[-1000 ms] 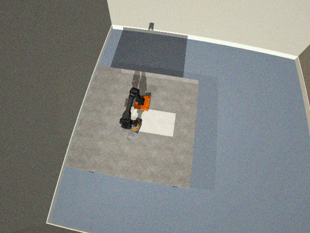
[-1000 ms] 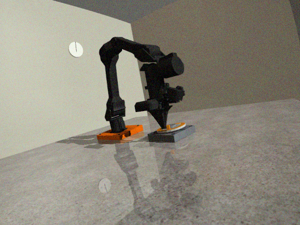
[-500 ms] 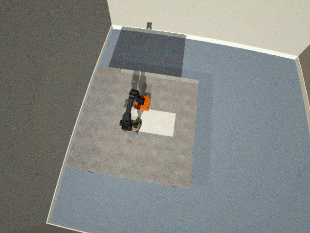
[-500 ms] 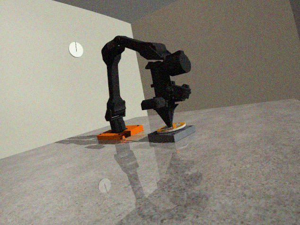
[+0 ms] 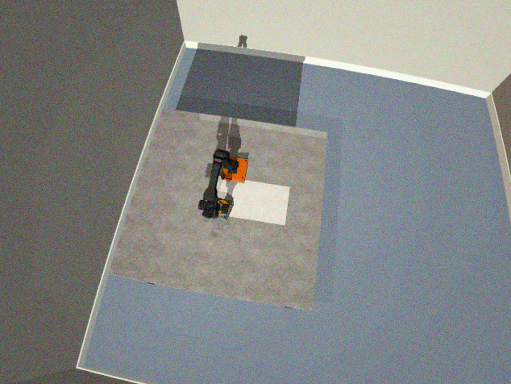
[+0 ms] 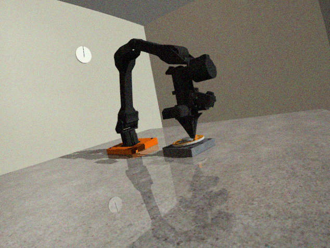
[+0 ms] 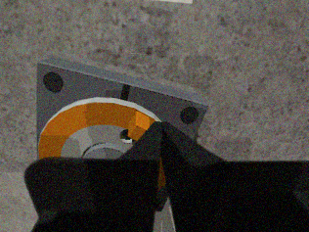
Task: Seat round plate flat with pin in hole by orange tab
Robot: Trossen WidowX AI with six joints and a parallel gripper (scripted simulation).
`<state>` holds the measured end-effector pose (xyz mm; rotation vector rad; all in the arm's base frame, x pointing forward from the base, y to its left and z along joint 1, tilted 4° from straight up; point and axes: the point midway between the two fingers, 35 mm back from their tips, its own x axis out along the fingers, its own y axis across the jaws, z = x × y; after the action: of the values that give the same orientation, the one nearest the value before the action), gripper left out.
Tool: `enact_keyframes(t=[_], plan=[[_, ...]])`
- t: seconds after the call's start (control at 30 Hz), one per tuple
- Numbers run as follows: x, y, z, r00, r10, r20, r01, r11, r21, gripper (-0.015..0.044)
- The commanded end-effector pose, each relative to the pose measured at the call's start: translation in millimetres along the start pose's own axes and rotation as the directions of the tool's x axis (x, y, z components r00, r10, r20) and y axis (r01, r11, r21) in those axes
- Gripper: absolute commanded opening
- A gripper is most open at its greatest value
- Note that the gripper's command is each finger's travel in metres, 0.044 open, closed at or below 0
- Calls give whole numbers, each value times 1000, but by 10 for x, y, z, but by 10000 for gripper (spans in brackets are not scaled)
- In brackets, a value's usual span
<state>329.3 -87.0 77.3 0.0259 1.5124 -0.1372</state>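
Note:
The round plate [image 6: 183, 141] [image 7: 73, 127], an orange ring with a white rim, sits around the grey post [image 7: 105, 153] on the grey base [image 6: 203, 147] [image 7: 161, 103]. In the exterior view its rim looks raised off the base; the exact tilt is unclear. The orange tab [image 7: 142, 119] stands at the upper right of the plate in the wrist view. The hole [image 7: 125, 134] beside it looks dark with a pale lower edge; I cannot make out the pin. My gripper [image 6: 192, 137] [image 7: 159, 128] is shut and empty, its tips low at the plate, right beside the tab and seemingly touching it. The fingers hide the plate's lower right.
The arm's orange mount [image 5: 239, 170] [image 6: 149, 143] stands behind the base. A white reflection [image 5: 263, 203] lies beside the base on the grey table top [image 5: 247, 264]. The base has dark corner holes and a dark slot [image 7: 125, 91] at one edge.

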Motion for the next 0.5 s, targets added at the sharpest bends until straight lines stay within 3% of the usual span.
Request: enact_keyframes(t=[0.0,0.47], plan=[[8,53,30,1000,5,-3,-5,1000,-2,0],[29,151,89,1000,6,-3,-6,1000,-2,0]])
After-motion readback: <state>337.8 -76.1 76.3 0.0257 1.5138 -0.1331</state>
